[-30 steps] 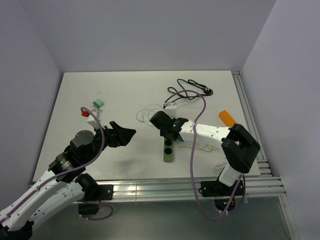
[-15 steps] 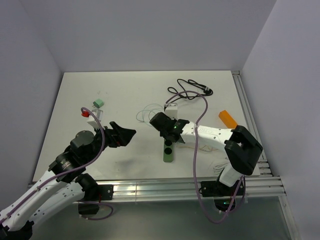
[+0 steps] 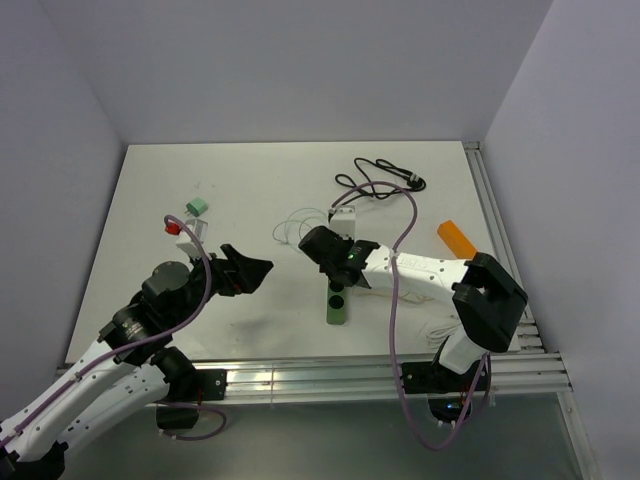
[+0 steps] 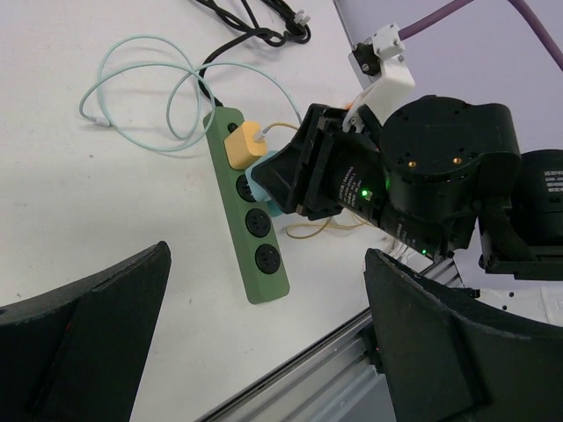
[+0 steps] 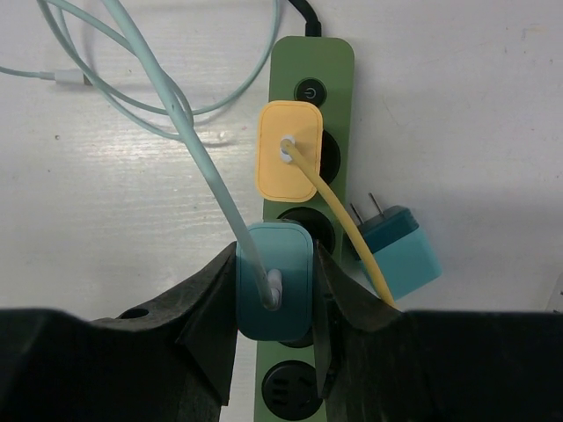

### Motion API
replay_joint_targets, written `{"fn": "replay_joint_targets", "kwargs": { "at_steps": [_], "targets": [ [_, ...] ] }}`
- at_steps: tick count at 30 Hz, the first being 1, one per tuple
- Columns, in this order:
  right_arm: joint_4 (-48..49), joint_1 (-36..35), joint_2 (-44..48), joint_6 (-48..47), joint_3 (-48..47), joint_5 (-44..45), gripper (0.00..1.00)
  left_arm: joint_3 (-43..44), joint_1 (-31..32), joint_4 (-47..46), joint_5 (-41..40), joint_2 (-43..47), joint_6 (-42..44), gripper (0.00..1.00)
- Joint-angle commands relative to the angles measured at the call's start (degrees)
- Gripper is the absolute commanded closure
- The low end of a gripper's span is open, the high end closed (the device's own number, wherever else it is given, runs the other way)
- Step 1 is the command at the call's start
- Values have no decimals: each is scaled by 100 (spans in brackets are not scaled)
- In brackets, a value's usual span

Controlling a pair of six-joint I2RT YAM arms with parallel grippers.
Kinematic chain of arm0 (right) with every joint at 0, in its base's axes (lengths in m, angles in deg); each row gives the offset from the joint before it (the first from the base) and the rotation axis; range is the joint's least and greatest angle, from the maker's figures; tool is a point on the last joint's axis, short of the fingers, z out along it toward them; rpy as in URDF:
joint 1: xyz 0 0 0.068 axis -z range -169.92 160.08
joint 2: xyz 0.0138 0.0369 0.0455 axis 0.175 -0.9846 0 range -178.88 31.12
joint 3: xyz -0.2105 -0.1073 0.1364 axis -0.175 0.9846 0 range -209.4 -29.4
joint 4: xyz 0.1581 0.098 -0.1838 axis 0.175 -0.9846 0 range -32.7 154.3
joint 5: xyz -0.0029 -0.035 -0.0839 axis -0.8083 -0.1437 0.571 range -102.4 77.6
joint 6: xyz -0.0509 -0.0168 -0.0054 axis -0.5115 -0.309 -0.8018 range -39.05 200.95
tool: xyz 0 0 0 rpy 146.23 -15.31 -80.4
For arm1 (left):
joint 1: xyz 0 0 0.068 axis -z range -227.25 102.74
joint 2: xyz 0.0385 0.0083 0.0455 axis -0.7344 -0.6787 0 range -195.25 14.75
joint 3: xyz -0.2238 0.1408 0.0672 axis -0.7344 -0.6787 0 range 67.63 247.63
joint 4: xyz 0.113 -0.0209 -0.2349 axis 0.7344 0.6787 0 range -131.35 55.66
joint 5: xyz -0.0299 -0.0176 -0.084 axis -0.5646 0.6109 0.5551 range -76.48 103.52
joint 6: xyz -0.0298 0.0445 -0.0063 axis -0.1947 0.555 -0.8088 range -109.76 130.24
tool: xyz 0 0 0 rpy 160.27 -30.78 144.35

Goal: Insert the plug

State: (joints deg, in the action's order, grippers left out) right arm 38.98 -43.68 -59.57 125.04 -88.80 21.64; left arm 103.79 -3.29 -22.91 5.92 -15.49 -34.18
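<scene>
Right gripper [image 5: 274,308] clamped on teal plug [image 5: 268,264], sitting over power strip [image 5: 310,70] socket next to yellow plug [image 5: 286,163]. Square it up, press straight down. Left gripper [image 4: 264,334] wide open, empty

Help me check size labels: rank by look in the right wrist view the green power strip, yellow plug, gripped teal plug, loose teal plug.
1. green power strip
2. gripped teal plug
3. yellow plug and loose teal plug: look alike, unranked.
</scene>
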Motion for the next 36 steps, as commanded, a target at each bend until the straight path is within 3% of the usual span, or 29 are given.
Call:
{"fn": "replay_joint_targets", "kwargs": {
  "at_steps": [1,10,27,36],
  "targets": [
    [237,-38,-80,143,130,366,100,-4,-2,-86,12,53,48,3],
    [765,-38,-317,126,420,516,100,-4,-2,-95,30,27,65,3],
    [431,-319,315,275,420,964,100,-30,-2,-183,144,27,13,3],
    [616,-337,44,205,429,1350,100,-22,-2,-200,127,-17,48,3]
  ]
}}
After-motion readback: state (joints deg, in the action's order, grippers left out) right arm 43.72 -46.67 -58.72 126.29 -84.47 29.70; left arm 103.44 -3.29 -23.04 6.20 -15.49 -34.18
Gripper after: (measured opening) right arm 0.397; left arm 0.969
